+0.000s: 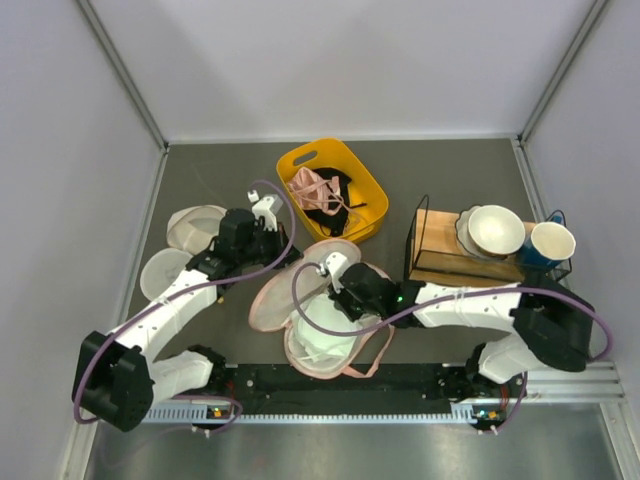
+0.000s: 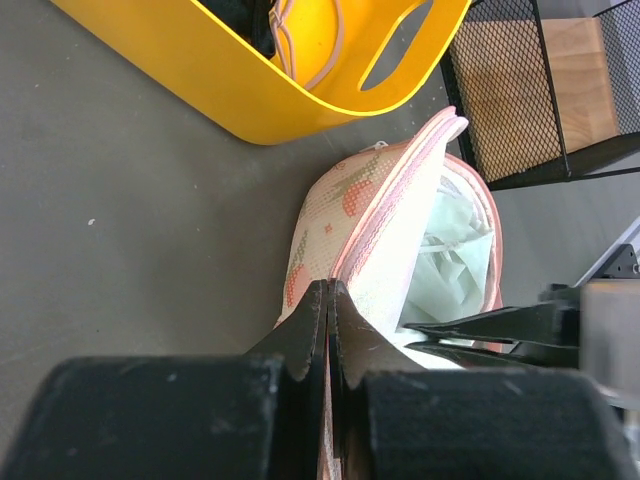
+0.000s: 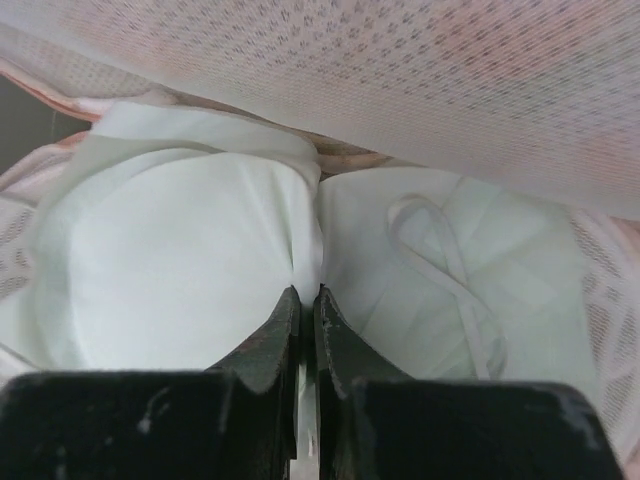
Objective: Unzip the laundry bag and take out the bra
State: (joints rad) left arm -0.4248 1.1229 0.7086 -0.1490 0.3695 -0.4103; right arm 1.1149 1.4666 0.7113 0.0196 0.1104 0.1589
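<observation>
The bra (image 3: 170, 260) lies inside the unzipped laundry bag (image 1: 268, 305), its two white cups side by side directly ahead of the right gripper (image 3: 303, 300). That gripper's fingers are pressed together on the fabric at the seam between the cups, pinching the bra there. A thin white strap (image 3: 445, 265) loops over the cup to the right of the fingertips. The bag's pale mesh flap hangs above and beyond them. From overhead, the right gripper (image 1: 335, 295) reaches into the bag's mouth, and more of the white bra shows just behind it, toward the arm bases.

The left gripper (image 2: 328, 300) is clamped on the bag's pink edging and holds one flap up on edge. The flap, with its orange-red prints, runs straight ahead from the fingertips, and the bra's pale fabric shows in the gap to their right. A black finger of the right gripper sits just to the right of that. Overhead, the left gripper (image 1: 283, 258) meets the bag at its upper left rim.

Beyond the left fingertips stands a yellow basket (image 2: 250, 100) holding a pink strappy garment (image 1: 312, 188) and a black garment (image 1: 325, 215). Ahead and to the right is a black wire rack (image 2: 520, 110) with a wooden floor. The overhead view shows a white bowl (image 1: 495, 228) and a blue cup with a white inside (image 1: 552, 240) on it. Behind the left gripper, two white rounded pieces (image 1: 195, 225) lie on the dark table (image 1: 200, 170).
</observation>
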